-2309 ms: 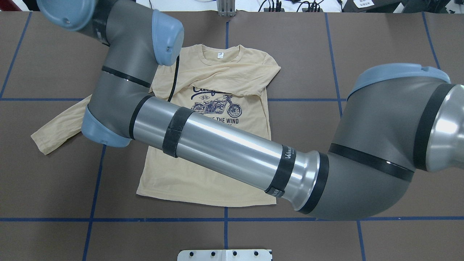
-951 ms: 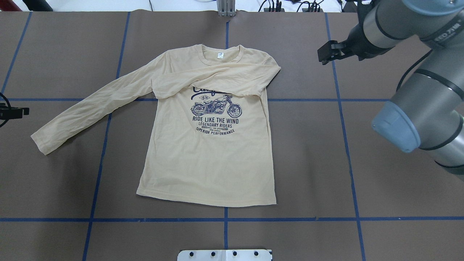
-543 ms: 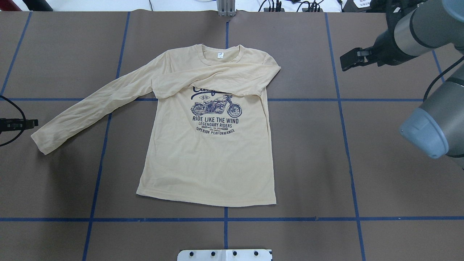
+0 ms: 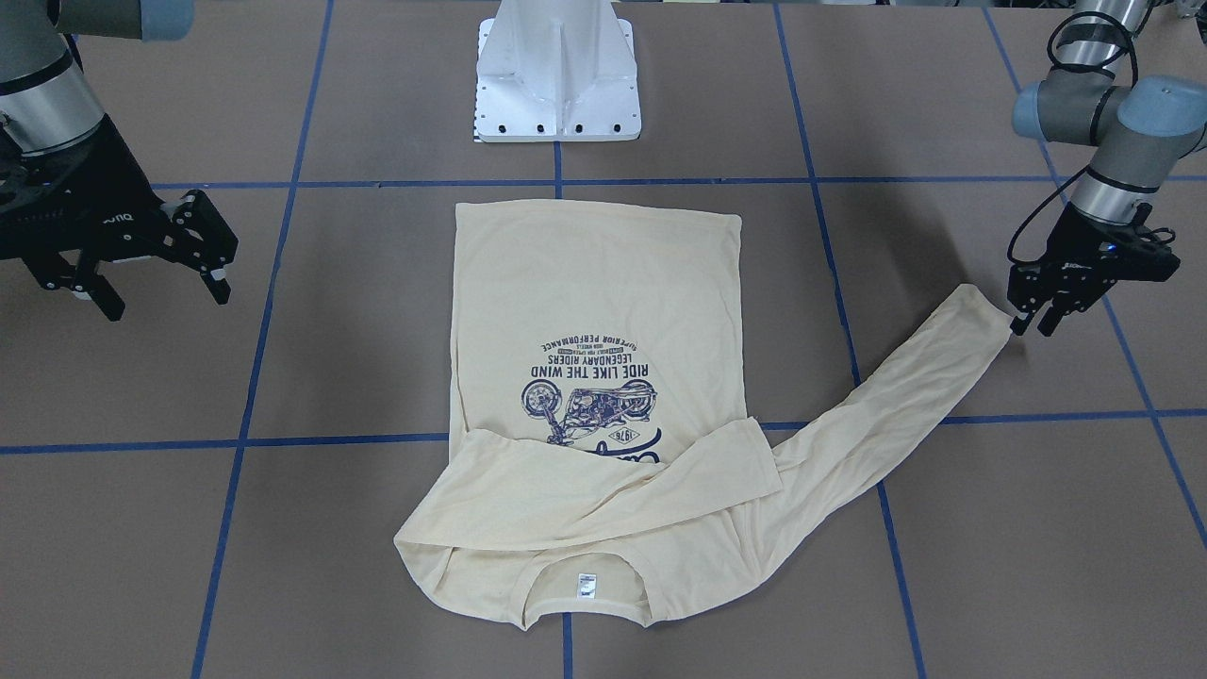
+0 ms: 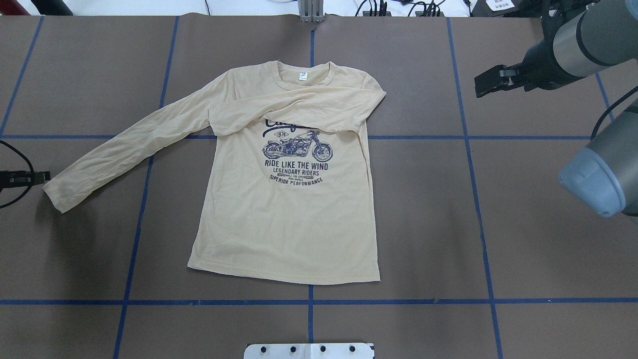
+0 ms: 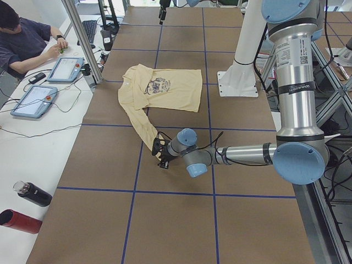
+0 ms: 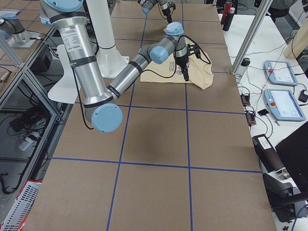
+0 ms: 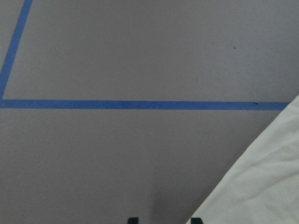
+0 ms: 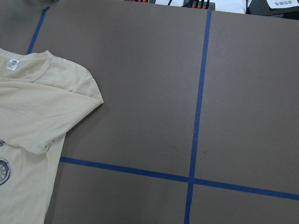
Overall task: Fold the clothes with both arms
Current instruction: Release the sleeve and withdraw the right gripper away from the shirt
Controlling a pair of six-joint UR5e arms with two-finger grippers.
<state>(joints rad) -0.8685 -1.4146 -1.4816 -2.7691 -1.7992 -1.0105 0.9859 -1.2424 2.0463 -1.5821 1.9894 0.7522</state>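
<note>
The cream-yellow long-sleeved shirt [image 5: 284, 214] lies flat, print up, collar at the far side. One sleeve is folded across the chest [image 5: 299, 109]. The other sleeve [image 5: 124, 144] stretches out to the robot's left. My left gripper [image 4: 1030, 325] is open and low, right beside that sleeve's cuff [image 4: 976, 311]. In the left wrist view its fingertips [image 8: 133, 220] straddle bare table and the cuff's edge [image 8: 261, 186] lies by the right tip. My right gripper [image 4: 162, 294] is open and empty, above bare table well off the shirt's folded side; it also shows in the overhead view [image 5: 482, 85].
The white pedestal base [image 4: 556, 71] stands behind the shirt's hem. Blue tape lines [image 5: 309, 301] grid the brown table. An operator [image 6: 22, 38] sits at a side table with tablets [image 6: 33, 102], and two bottles [image 6: 25, 206] stand there.
My right arm, which reached across the shirt, has pulled back to the right with its gripper empty. My left gripper has come in towards the outstretched sleeve's cuff. The shirt has not moved.
</note>
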